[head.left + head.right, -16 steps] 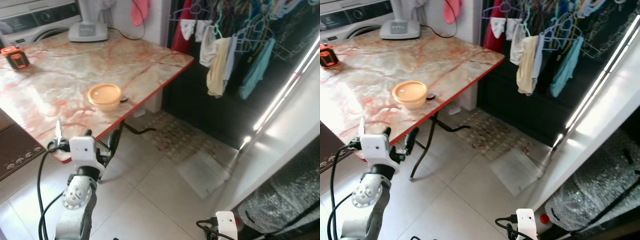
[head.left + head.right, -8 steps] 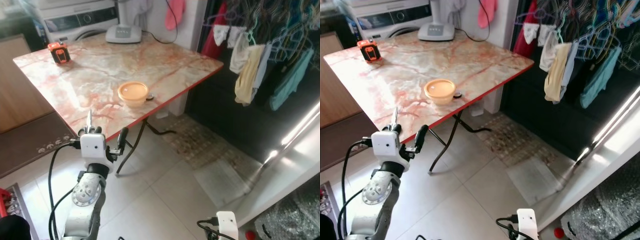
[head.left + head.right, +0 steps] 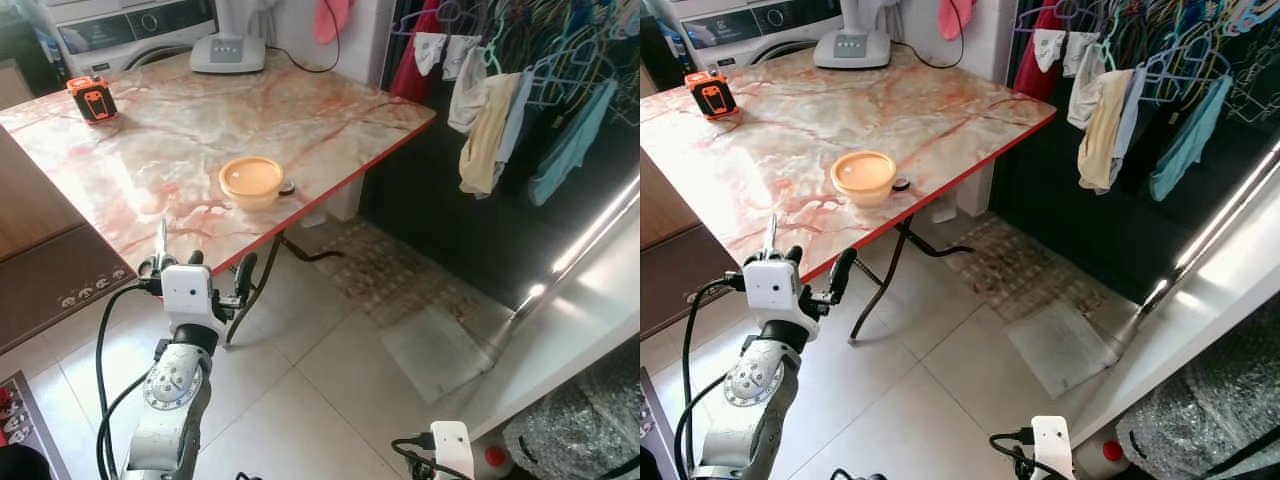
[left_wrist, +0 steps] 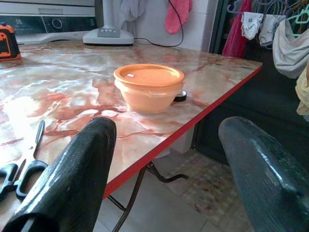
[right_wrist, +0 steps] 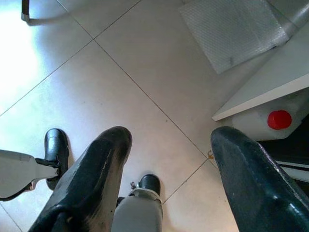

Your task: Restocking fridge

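Observation:
An orange lidded bowl (image 3: 252,181) sits on the marble table (image 3: 150,140), near its red front edge. My left gripper (image 3: 196,268) is raised just short of that edge. It is open and empty, and its two black fingers (image 4: 77,179) frame the bowl (image 4: 148,87) from a distance. My right gripper (image 5: 169,145) hangs low over the tiled floor, open with nothing between its fingers.
Scissors (image 4: 19,166) lie at the table edge by my left gripper. A small black roll (image 3: 287,188) lies beside the bowl. An orange tool (image 3: 90,98) and a white appliance (image 3: 228,52) stand at the back. Hanging clothes (image 3: 500,100) are on the right. A red-capped bottle (image 5: 279,119) is on the floor.
The whole picture has shifted as the camera turned. My left gripper stays raised and open in front of the table edge.

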